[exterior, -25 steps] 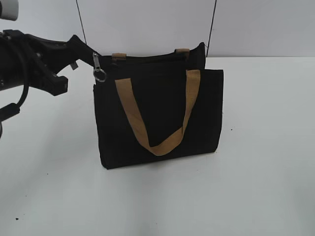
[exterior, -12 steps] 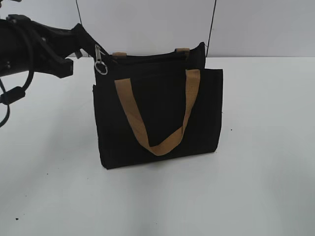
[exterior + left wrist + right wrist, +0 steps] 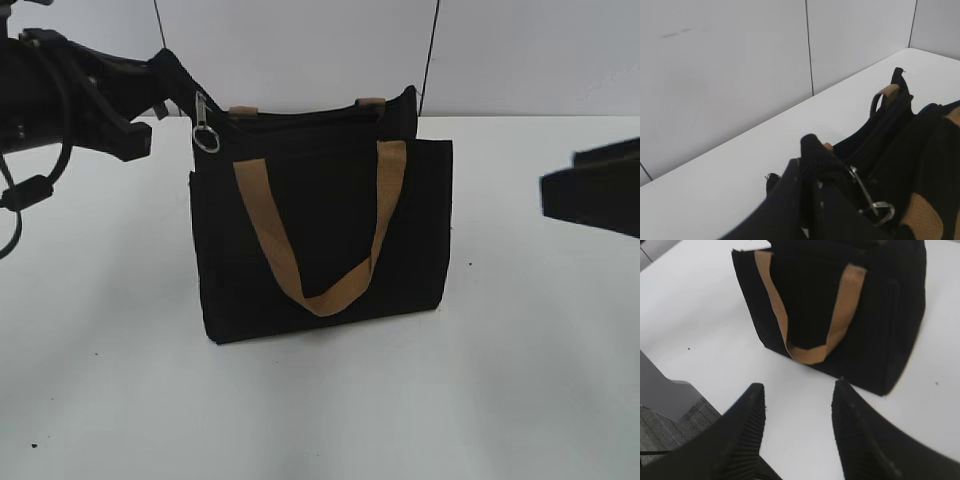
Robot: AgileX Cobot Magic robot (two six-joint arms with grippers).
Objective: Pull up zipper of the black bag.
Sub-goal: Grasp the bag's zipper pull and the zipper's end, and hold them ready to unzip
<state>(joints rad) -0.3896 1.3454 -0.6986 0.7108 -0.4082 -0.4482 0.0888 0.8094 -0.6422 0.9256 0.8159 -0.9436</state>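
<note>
The black bag [image 3: 320, 230] stands upright mid-table, its front tan strap [image 3: 325, 293] hanging in a V. The zipper [image 3: 300, 118] runs along the top edge. Its silver ring pull [image 3: 205, 136] dangles free at the top left corner. My left gripper [image 3: 180, 85] is shut on the black fabric of that corner, right beside the pull. In the left wrist view the gripper [image 3: 802, 156] pinches the fabric, with the pull [image 3: 875, 202] just right of it. My right gripper [image 3: 799, 390] is open and empty, short of the bag [image 3: 840, 290], and it shows at the right edge of the exterior view [image 3: 600, 190].
The bag stands on a white table [image 3: 520, 380] with a white panelled wall [image 3: 300, 50] close behind. The table's edge and grey floor [image 3: 670, 425] show at the lower left of the right wrist view.
The right gripper has come into the exterior view from the right. The left gripper rose slightly with the bag's corner and pull one second ago, then held still.
</note>
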